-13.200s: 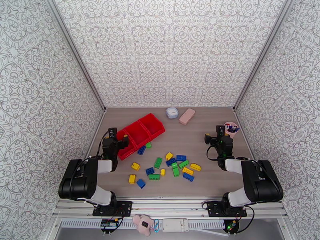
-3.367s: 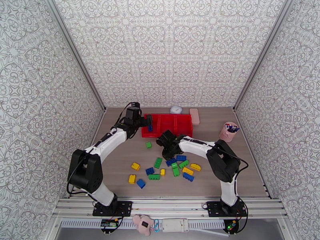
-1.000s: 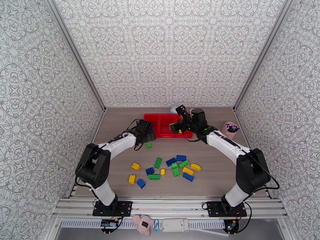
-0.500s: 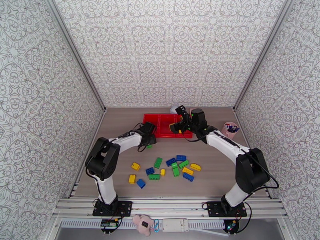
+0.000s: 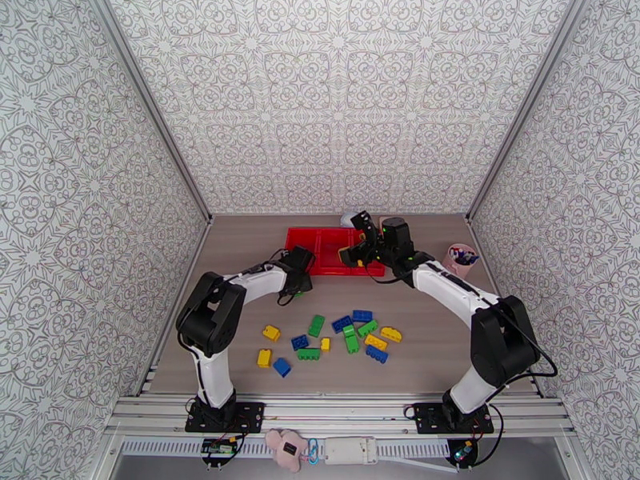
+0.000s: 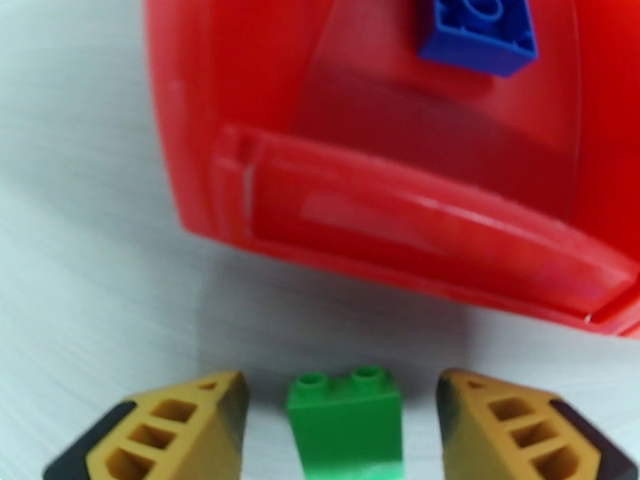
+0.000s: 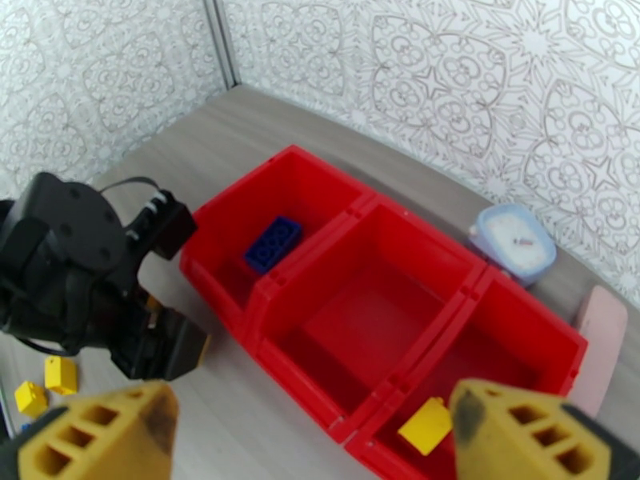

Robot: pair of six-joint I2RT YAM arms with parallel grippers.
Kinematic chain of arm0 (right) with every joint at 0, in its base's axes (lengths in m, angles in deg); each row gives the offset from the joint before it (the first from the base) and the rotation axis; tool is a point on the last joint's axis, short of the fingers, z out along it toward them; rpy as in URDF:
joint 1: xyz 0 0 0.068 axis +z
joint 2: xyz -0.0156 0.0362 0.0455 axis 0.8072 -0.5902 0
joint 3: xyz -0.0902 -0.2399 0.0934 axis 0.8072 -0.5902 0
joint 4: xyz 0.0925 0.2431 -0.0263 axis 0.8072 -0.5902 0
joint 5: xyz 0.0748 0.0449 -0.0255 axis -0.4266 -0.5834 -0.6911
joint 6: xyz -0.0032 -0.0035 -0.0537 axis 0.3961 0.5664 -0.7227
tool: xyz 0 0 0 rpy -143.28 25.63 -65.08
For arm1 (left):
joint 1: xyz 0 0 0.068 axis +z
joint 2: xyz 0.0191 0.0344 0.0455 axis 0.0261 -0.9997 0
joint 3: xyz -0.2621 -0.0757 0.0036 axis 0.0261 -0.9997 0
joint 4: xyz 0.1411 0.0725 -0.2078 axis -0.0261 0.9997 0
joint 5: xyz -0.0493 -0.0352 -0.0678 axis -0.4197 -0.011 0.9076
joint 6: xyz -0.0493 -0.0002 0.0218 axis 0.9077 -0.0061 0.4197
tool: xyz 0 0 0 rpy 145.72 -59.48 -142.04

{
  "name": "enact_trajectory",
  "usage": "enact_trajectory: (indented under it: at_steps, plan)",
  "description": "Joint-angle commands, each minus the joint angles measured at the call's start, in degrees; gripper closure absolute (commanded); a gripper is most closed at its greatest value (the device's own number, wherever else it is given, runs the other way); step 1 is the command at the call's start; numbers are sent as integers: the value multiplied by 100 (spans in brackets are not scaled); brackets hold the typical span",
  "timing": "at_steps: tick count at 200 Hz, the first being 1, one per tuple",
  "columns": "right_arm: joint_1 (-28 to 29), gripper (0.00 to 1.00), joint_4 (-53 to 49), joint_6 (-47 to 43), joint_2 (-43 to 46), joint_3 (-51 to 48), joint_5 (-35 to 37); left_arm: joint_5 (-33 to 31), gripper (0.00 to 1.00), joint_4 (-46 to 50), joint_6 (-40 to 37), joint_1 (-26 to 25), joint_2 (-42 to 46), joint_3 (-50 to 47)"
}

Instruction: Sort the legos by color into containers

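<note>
Left gripper (image 6: 340, 398) straddles the green brick (image 6: 346, 430) just before the tray (image 6: 416, 226), fingers apart, clear of it. An off-centre squeeze could skid it against the tray wall. Right gripper (image 7: 312, 410) gapes above the tray.

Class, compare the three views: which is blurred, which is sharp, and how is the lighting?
Left wrist: soft throughout, the table smeared, the red tray and green brick fuzzy-edged. Right wrist: tray crisp, the right pincer slightly soft. Top external: sharp, evenly lit, faint shadows.
</note>
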Motion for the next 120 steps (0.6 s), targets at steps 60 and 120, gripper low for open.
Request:
enact_trajectory:
  at_steps: [60, 120]
  plan:
    - [14, 7, -157, -38, -32, 78, 18, 67, 58, 124, 85, -96, -145, 174]
    - [14, 6, -177, -29, 85, 5, 52, 23, 68, 31, 67, -69, 156, 44]
